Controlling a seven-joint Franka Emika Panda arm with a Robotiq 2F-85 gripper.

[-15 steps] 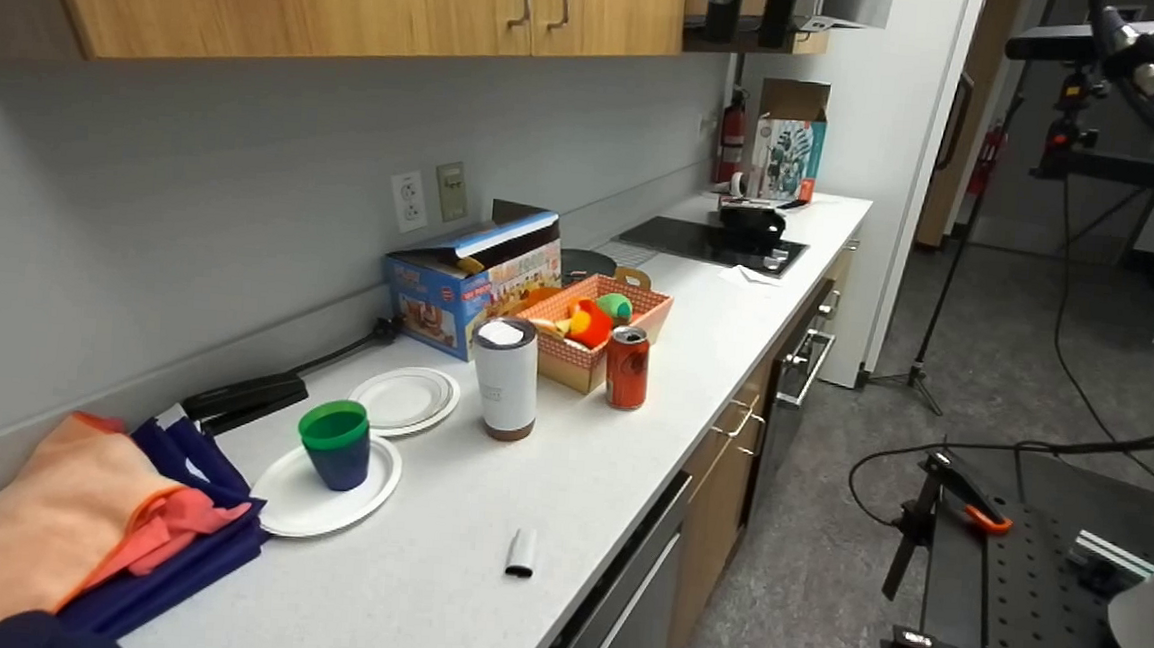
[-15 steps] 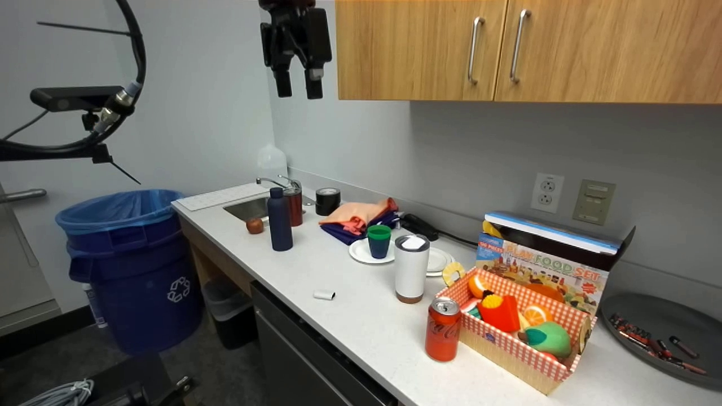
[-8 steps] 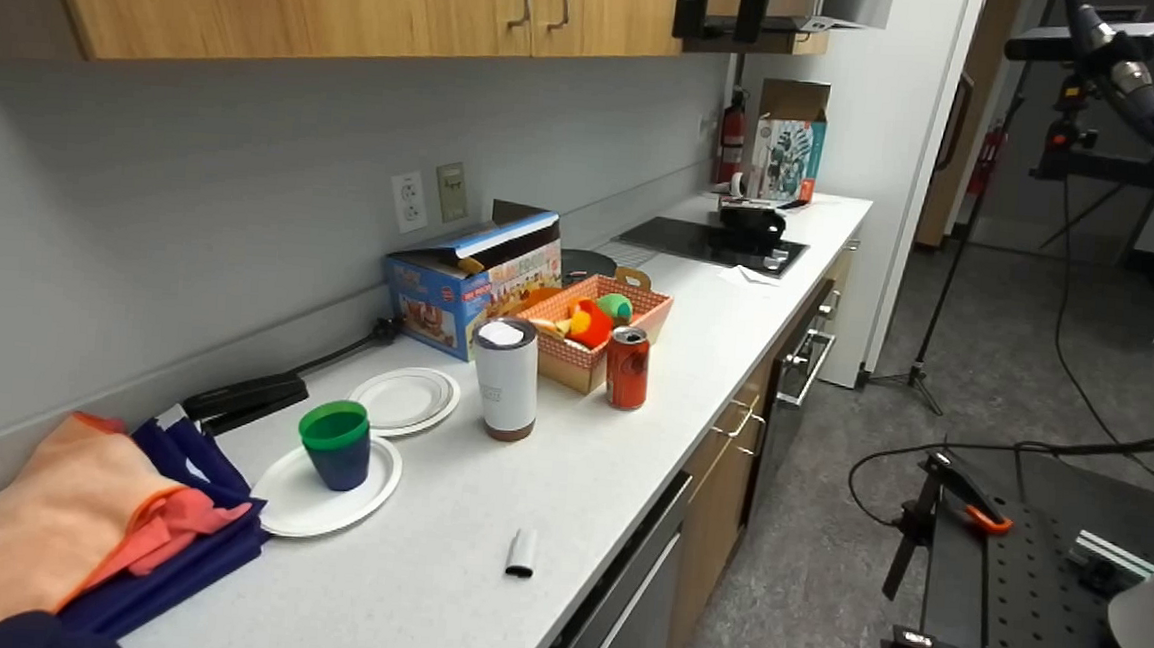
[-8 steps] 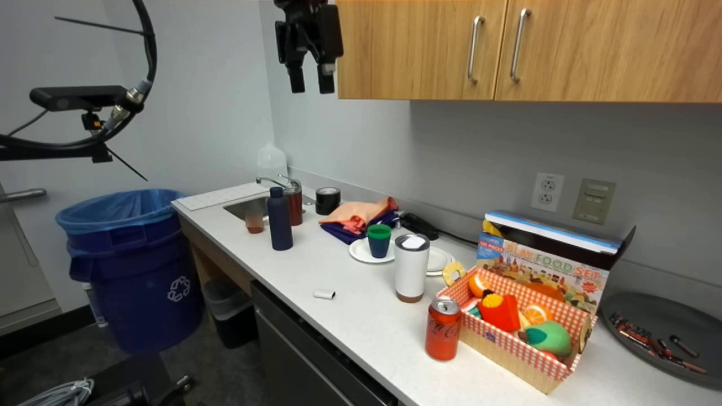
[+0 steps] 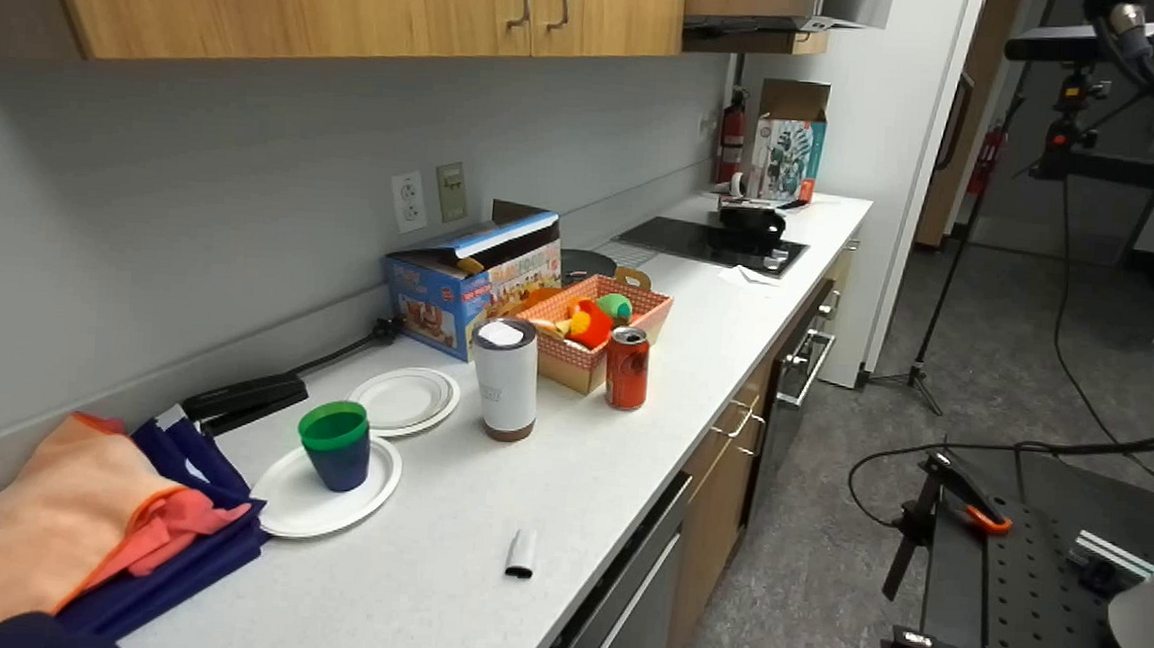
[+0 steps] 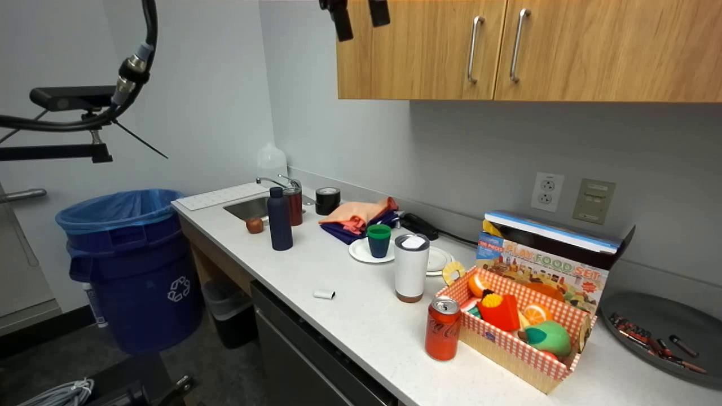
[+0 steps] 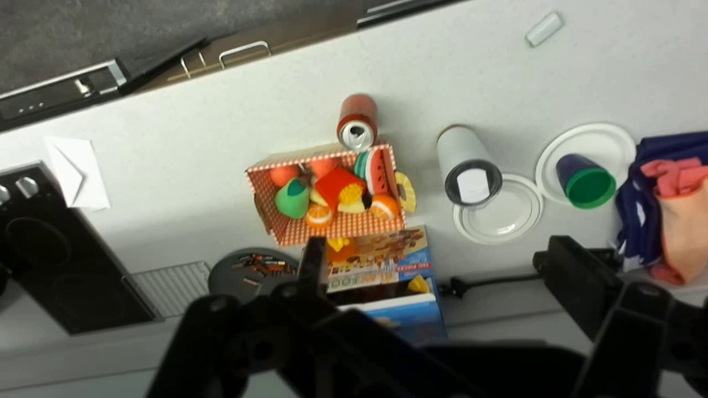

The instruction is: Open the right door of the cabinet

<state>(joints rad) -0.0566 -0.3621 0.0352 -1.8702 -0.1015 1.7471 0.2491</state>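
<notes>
The gripper [image 6: 362,25] has its fingers wide apart with nothing in them, and in an exterior view the closed right door [image 6: 612,51] of the cabinet [image 6: 541,62] is to its right, past the left door [image 6: 417,56], so it likely must go right to reach that door's straight-up handle [image 6: 516,46].

Wooden cabinet [image 5: 356,2], right door [image 6: 612,53] closed

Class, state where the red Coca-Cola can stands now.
In an exterior view, right of centre, the red Coca-Cola can stands upright on the white countertop, beside the left end of the gingham-lined basket.
</notes>
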